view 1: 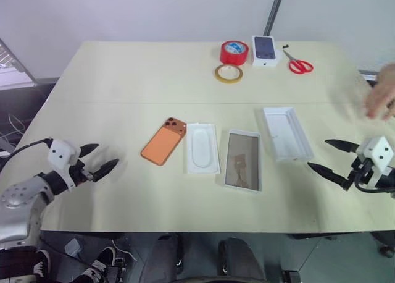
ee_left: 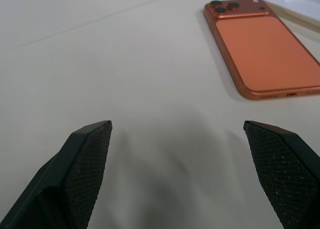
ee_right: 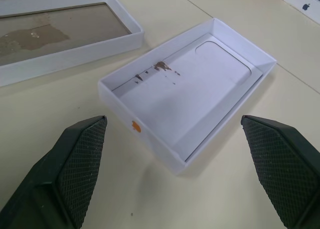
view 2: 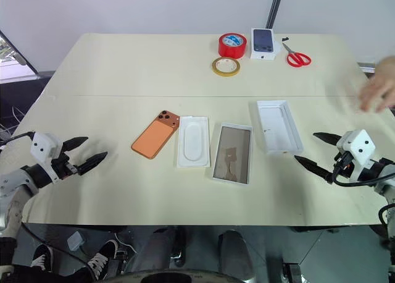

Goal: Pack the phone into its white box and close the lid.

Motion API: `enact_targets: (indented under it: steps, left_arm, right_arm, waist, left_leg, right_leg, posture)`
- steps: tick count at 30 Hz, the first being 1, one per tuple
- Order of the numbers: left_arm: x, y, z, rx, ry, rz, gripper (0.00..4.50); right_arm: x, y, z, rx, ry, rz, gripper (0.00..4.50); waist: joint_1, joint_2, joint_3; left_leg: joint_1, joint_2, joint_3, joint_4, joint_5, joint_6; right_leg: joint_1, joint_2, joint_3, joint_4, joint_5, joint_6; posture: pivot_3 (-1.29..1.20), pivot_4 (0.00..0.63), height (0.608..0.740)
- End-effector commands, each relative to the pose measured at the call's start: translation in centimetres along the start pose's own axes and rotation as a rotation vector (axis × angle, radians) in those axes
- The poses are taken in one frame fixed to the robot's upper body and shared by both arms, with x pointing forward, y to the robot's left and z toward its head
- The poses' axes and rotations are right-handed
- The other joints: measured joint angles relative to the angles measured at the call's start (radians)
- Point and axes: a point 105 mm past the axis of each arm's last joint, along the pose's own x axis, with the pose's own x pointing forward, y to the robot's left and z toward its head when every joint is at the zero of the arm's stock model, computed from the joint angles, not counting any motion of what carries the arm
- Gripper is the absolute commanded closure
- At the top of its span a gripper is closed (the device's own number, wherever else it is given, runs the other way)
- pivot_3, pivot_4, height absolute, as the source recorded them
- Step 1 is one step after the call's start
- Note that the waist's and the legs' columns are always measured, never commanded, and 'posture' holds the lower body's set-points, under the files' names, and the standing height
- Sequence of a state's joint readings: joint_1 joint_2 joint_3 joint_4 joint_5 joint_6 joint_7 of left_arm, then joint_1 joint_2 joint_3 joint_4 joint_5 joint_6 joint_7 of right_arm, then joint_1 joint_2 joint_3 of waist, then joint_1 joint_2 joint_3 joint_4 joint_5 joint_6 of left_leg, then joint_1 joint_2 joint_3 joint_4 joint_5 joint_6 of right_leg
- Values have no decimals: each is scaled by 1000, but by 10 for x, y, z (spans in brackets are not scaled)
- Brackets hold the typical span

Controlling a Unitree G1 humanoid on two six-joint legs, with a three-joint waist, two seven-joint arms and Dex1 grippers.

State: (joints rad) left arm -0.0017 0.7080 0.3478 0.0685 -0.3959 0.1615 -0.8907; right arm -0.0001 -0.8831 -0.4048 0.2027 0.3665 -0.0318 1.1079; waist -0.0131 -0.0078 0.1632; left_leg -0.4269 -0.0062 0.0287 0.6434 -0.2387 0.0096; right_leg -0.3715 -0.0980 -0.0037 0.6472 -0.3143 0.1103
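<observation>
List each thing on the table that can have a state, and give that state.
phone: lying camera side up on the table, unpacked
white tray: open, nothing in it
brown-bottomed tray: open, nothing in it
deep white tray: open side up, nothing in it
small printed box: closed
scissors: blades shut
left gripper: open, holding nothing
right gripper: open, holding nothing

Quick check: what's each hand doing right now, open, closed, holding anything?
Left hand: open, holding nothing.
Right hand: open, holding nothing.
</observation>
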Motion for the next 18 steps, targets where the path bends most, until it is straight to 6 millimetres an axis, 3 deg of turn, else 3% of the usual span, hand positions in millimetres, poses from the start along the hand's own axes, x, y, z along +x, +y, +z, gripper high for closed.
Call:
enact_targets:
  steps: [1,18]
  left_arm:
    - [-1,1,16,52,-52,4,78]
    - [13,-18,32,71,-62,-54,78]
  right_arm:
    - [-2,-5,5,-31,-17,-19,15]
    - [2,-4,5,-48,-21,-23,15]
  waist:
    - [0,0,0]
    - [0,0,0]
  left_leg:
    - [0,0,0,0,0,0]
    - [0,0,0,0,0,0]
  right_leg:
    - [0,0,0,0,0,0]
    - [0,0,0,0,0,0]
  posture:
    - [0,150,728]
    - [0,150,728]
